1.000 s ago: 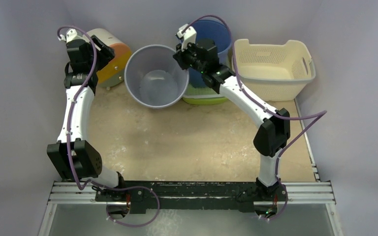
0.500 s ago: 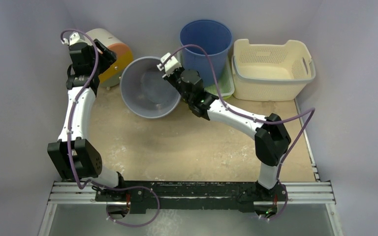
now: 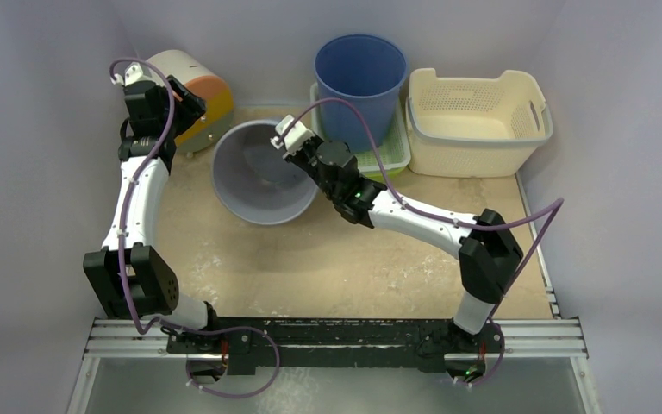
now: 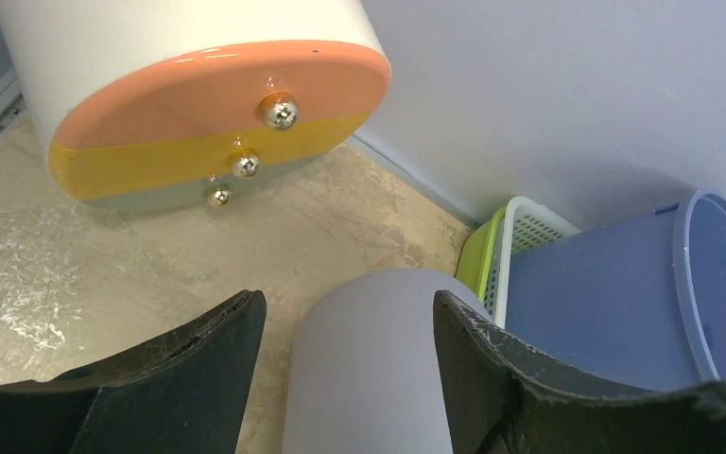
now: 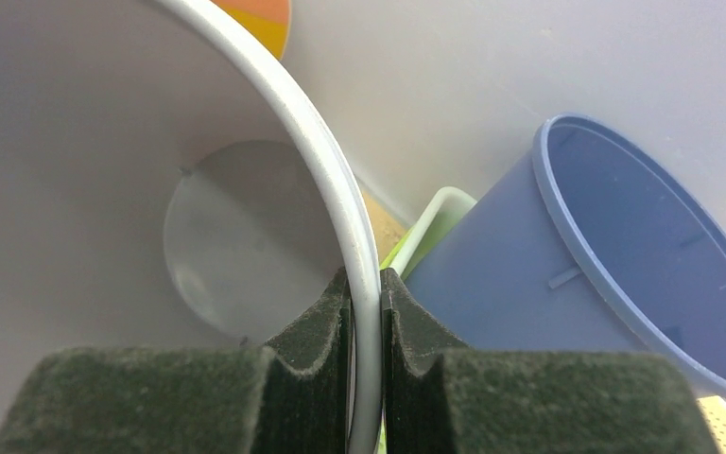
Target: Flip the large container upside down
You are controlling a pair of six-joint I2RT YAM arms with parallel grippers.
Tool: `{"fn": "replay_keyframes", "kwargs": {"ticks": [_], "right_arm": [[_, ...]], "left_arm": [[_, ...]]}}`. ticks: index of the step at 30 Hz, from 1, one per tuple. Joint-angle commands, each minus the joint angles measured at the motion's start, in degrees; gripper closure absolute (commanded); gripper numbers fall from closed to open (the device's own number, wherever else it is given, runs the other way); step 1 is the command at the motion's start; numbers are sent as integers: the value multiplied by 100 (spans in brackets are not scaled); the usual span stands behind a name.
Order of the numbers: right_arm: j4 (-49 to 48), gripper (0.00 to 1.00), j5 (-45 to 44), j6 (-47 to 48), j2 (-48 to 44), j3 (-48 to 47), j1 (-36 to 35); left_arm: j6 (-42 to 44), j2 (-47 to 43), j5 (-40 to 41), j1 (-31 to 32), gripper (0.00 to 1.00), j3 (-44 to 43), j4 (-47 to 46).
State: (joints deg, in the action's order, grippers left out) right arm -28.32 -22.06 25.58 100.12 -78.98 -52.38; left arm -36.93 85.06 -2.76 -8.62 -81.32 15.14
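The right end effector (image 5: 366,284) is closed on the rim of the grey bucket (image 5: 104,189), one pad inside the wall and one outside, the thin lip pinched between them. Seen from above, that end effector (image 3: 306,159) holds the right side of the rim, and the grey bucket (image 3: 254,177) sits at the back left of the counter (image 3: 327,250), tipped off upright with its mouth leaning toward the arms and its round base visible inside.

The step in hand appears to be rolling the bucket over about its lower edge. To do it well, the pinch should stay deep on the lip so the smooth plastic does not slide out as the weight shifts. The wrist should rotate along with the bucket rather than drag it sideways. The sweep should carry the mouth toward the open middle of the counter, because the blue bucket (image 3: 360,73) and the green tray (image 3: 392,151) under it stand just beside the grip on the right, and a swing that way would likely knock them. The cream basket (image 3: 478,108) is farther right and looks out of reach.

The left end effector (image 4: 345,301) is open and holds nothing. It hangs to the left of the bucket's outer wall, near the white drum (image 3: 191,90) lying on its side. It could steady that wall if the bucket starts to skid, but it should stay clear of the drum.
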Motion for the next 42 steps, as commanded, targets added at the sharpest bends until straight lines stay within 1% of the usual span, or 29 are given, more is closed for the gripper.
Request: {"fn": "replay_keyframes", "kwargs": {"ticks": [1, 5, 9, 15, 22, 27, 30, 34, 35, 37, 39, 40, 41, 42], "right_arm": [[1352, 100, 333, -91, -35, 259, -71], [1981, 100, 569, -350, -45, 216, -192], [2377, 100, 760, -666, -45, 253, -250], [2394, 100, 730, -879, -6, 405, -258], [2615, 100, 710, -990, 308, 342, -256], [2705, 100, 374, -924, 605, 397, -262], [2691, 100, 71, -1033, 724, 442, -261], [2825, 100, -80, -1177, 740, 342, -262], [2834, 98, -74, -1209, 700, 325, -262], [2828, 81, -15, -1197, 569, 316, -256], [2861, 75, -16, -1154, 461, 242, -256], [2945, 69, -15, -1145, 443, 155, -252], [3056, 60, -11, -1161, 433, 45, -250], [3158, 56, -4, -1186, 411, -87, -250]], "left_arm": [[-68, -259, -58, -63, 35, 58, -301], [-110, -283, -62, -68, 36, 110, -352], [-113, -270, -66, -63, 35, 127, -362], [-128, -250, -90, -68, 36, 194, -397], [-195, -250, -154, -62, 36, 298, -497], [-288, -253, -264, -62, 36, 419, -609], [-268, -253, -269, -64, 37, 450, -601], [-245, -255, -260, -64, 37, 460, -578], [-245, -246, -260, -69, 37, 470, -588], [-244, -244, -247, -66, 37, 475, -591], [-253, -240, -245, -67, 37, 484, -601], [-253, -236, -246, -61, 37, 485, -606], [-266, -224, -246, -67, 37, 494, -615], [-270, -230, -246, -64, 37, 496, -624]]}}
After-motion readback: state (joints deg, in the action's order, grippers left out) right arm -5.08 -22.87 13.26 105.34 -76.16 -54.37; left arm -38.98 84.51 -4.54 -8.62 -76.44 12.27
